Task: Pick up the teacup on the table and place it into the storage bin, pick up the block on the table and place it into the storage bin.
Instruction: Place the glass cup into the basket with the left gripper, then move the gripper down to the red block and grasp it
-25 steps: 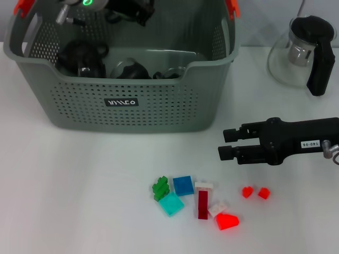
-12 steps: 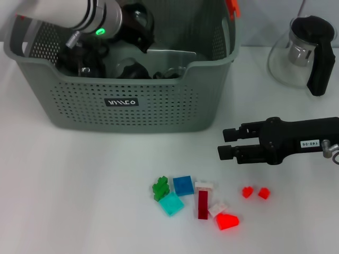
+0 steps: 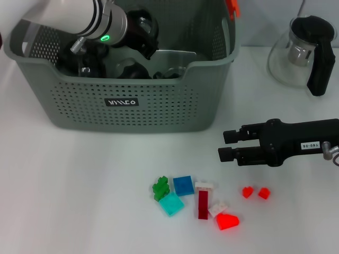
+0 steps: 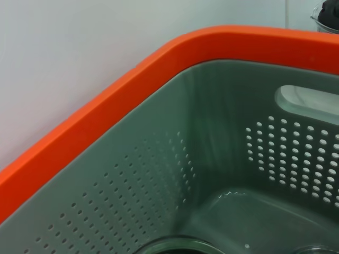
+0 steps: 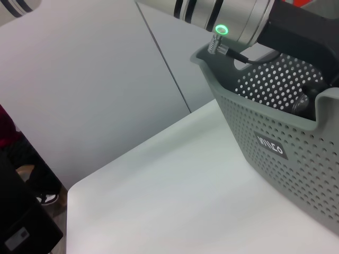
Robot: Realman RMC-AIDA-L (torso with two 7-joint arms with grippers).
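Key relation: the blocks lie in the lower centre of the head view, below and to the left of the right gripper; this gripper is by far the nearer to them, with bare desk between.
Right gripper: hovers at right of centre in the head view, pointing toward frame left; its two black fingers are apart with nothing between them.
Long axis: the dark red block runs up-down in the frame, roughly crosswise to the gripper's pointing direction; the blue, teal and green pieces beside it are squat.
Left gripper: its arm reaches into the storage bin at upper left of the head view; fingers hidden, so open or closed cannot be told.
Storage bin contents: dark rounded items and some clear glassware lie on its floor; the left wrist view shows its inner wall and orange rim, with glass rims at the bottom edge.
Teacup: none stands on the desk; likely among the glass pieces in the bin, though I cannot be sure.
Teapot: upper right, on the desk, apart from the bin.
Step in hand: probably placing the teacup in the bin, by the left arm.
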